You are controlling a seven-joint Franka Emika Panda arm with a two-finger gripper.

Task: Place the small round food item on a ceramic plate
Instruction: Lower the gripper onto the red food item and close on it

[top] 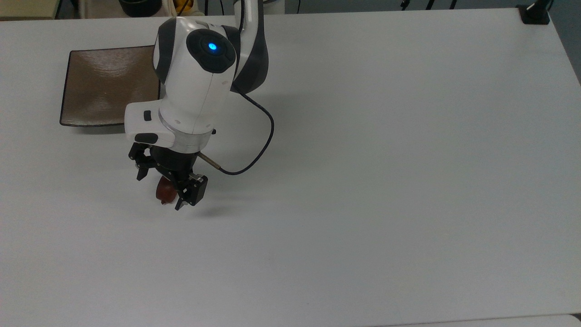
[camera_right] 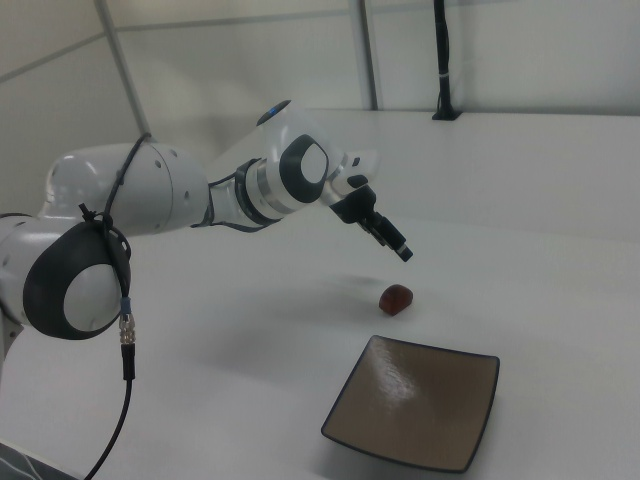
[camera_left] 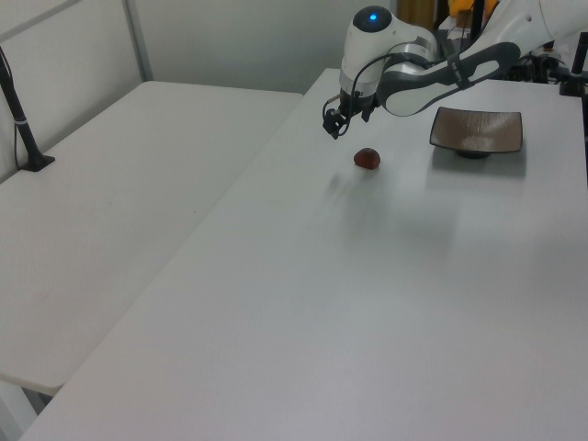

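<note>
The small round food item (top: 163, 194) is a dark reddish-brown lump lying on the white table, partly covered by the gripper in the top view. My gripper (top: 160, 190) is open, its black fingers spread on either side of the lump. The left view shows the gripper (camera_left: 333, 128) raised off the table, up and to the left view's left of the food item (camera_left: 367, 158). In the right view the gripper (camera_right: 398, 248) hangs above the food item (camera_right: 396, 298), not touching it. The square brown ceramic plate (top: 104, 81) (camera_left: 478, 129) (camera_right: 415, 405) holds nothing.
A dark cable (top: 261, 150) loops off the wrist. A black clamp (top: 534, 13) sits at the table's far right corner in the top view. A second white table with a black post (camera_left: 23, 129) stands at the left view's left.
</note>
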